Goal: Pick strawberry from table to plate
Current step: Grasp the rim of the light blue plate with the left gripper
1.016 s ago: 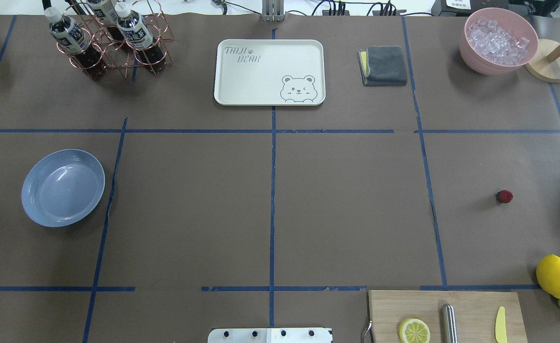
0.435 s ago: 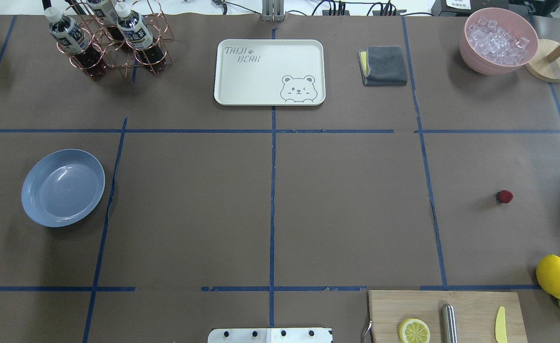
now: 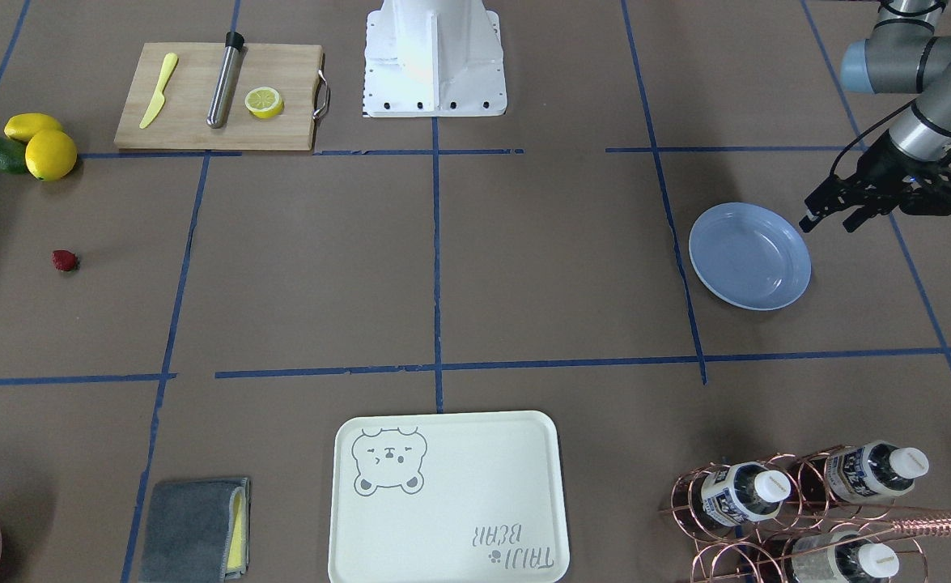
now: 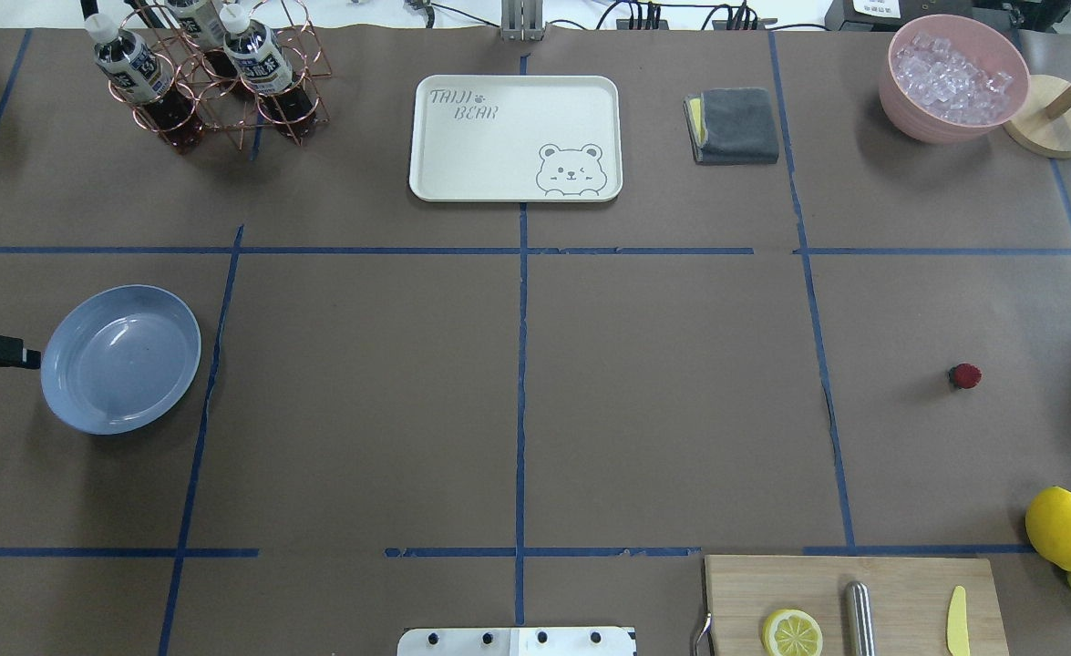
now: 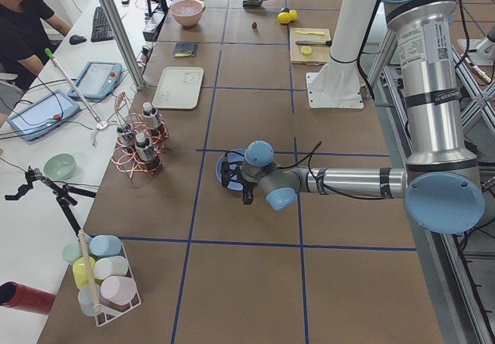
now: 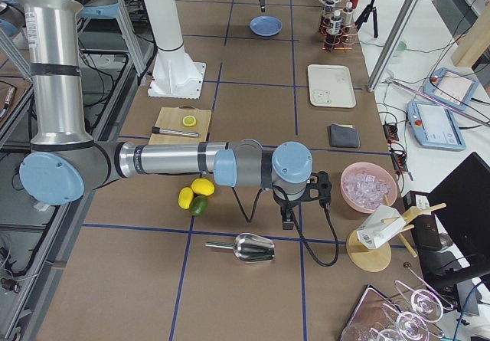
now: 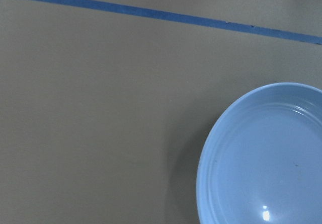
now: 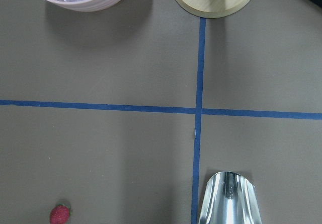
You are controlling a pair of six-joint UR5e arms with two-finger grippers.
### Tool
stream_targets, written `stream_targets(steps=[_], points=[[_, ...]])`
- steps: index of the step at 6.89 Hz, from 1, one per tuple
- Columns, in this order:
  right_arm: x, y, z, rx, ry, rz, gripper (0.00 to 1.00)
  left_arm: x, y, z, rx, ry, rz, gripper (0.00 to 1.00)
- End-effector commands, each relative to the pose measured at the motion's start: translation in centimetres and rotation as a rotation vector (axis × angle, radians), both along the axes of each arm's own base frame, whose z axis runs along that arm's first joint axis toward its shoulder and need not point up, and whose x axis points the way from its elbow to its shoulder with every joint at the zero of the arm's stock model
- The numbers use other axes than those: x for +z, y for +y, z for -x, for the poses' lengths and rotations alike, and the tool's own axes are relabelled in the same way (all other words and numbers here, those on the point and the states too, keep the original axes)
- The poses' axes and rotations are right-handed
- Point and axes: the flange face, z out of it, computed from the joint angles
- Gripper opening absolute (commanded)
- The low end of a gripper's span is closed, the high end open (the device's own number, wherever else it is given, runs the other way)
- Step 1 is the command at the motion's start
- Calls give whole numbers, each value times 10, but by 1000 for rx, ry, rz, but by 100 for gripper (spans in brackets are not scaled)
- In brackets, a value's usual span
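Note:
The strawberry (image 4: 964, 375) lies alone on the brown table (image 4: 663, 383) at the right; it also shows as a small red berry (image 3: 65, 260) in the front view and low in the right wrist view (image 8: 60, 214). The light-blue plate (image 4: 120, 358) sits empty at the left. My left gripper (image 3: 827, 223) hovers just outside the plate's (image 3: 749, 256) outer rim, fingers apart and empty. Its wrist camera sees the plate's edge (image 7: 266, 158). My right gripper (image 6: 295, 212) shows only in the exterior right view, near the strawberry's area; it is open and empty.
A cutting board (image 4: 849, 606) with a lemon half, knife and metal rod lies at the front right, beside whole lemons (image 4: 1061, 527). At the back stand a bear-print tray (image 4: 515, 137), a folded cloth (image 4: 734, 125), an ice bowl (image 4: 952, 77) and a bottle rack (image 4: 207, 77). A metal scoop (image 8: 229, 199) lies nearby.
My left gripper has come into the overhead view from the left edge, moving right to the plate's rim. The strawberry and plate have not moved.

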Motion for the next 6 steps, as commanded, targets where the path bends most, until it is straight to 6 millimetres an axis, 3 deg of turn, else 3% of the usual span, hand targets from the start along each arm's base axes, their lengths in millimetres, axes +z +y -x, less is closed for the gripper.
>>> stream_targets(steps=[1,5,6], points=[[0,0,0,1,-1,1,100,3,-14,-22,-3,-6,2,84],[-1,-1,0,1,0,-1,100,6,-11,-27,6,-12,8,61],[-2,-1,0,2,0,-2,100,10,-8,-32,20,-17,13,60]])
